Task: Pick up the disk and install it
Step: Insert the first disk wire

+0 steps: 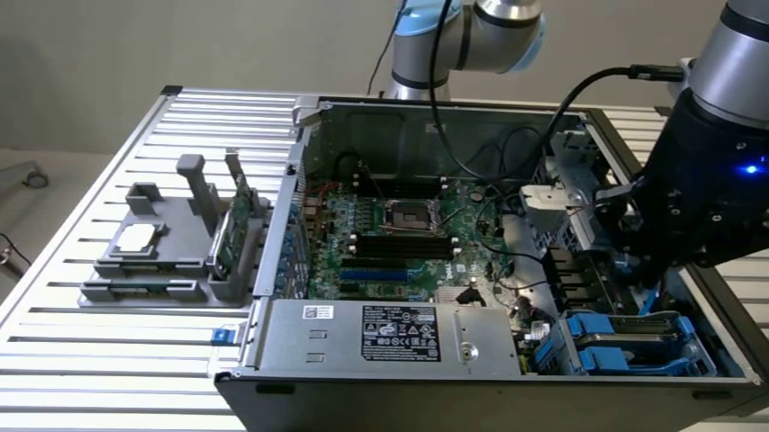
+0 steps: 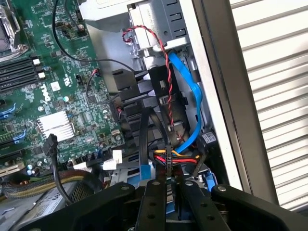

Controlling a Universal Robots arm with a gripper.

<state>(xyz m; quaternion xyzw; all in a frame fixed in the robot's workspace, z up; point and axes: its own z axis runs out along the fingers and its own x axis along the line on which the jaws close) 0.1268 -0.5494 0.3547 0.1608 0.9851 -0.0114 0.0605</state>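
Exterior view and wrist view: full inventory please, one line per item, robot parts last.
table: 1, silver, slatted, under everything
computer case: 1, dark grey, open, on the table
motherboard: 1, green, inside the case
power supply: 1, silver with a printed label, at the case's near edge
drive carriers: at least 2, blue, case corner at the exterior view's lower right
flat cable: 1, blue, along the case wall
fixture: 1, grey, on the table at the exterior view's left
processor chip: 1, silver, on the fixture
circuit card: 1, green, upright in the fixture
arm: 1, grey, reaching into the case
pincer: 1, black, low inside the case
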